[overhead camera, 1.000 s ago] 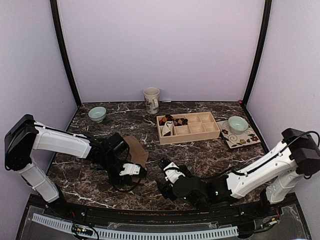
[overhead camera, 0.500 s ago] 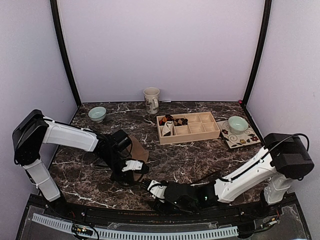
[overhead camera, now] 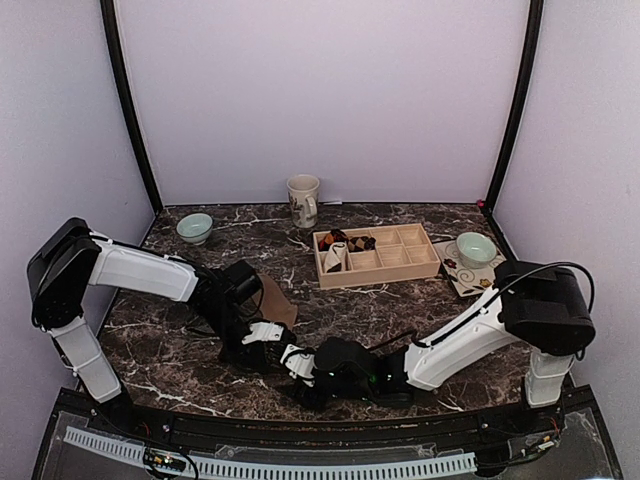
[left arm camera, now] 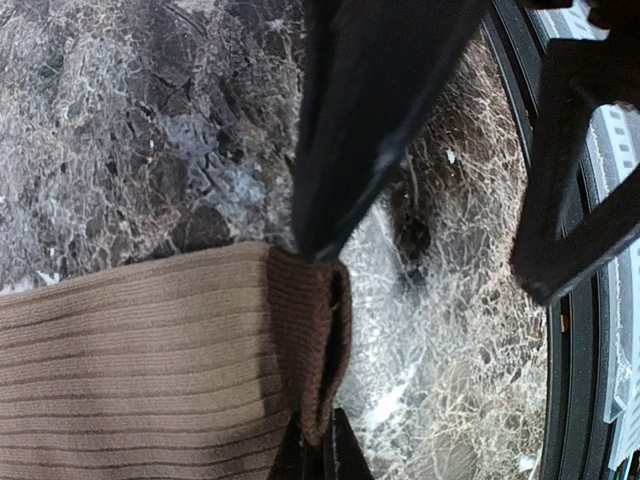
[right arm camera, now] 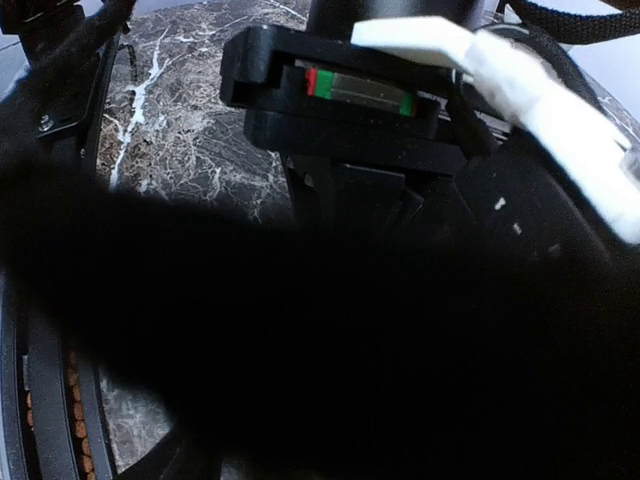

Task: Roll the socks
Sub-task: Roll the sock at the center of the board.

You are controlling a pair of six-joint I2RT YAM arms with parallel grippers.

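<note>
- Left gripper [overhead camera: 262, 335]: its jaws are pinched fully together on the folded cuff of the tan sock [left arm camera: 150, 360]. In the left wrist view one dark finger [left arm camera: 370, 120] of the right gripper reaches to the cuff. The left gripper's own fingers show only as tips at the bottom edge.
- Tan sock [overhead camera: 272, 298]: it lies flat on the table [overhead camera: 400, 300], left of centre and toward the near edge. Its ribbed length runs away toward the far side, and the cuff is turned over once.
- Step in hand, as judged: the very start of the roll, with only the first fold made. The next move calls for carrying the pinched cuff over along the sock while the rest is kept flat.
- Right gripper [overhead camera: 293, 358]: it sits low over the table, just right of the left one. It stands part open, but whether it touches the sock cannot be told. Its own camera shows mostly dark blur and the left gripper's body.
- Tray [overhead camera: 385, 275]: it stands right of centre, farther back. A dark checked sock [overhead camera: 352, 240] sits in its far-left corner, apparently rolled already, but it is too small to be sure.
</note>
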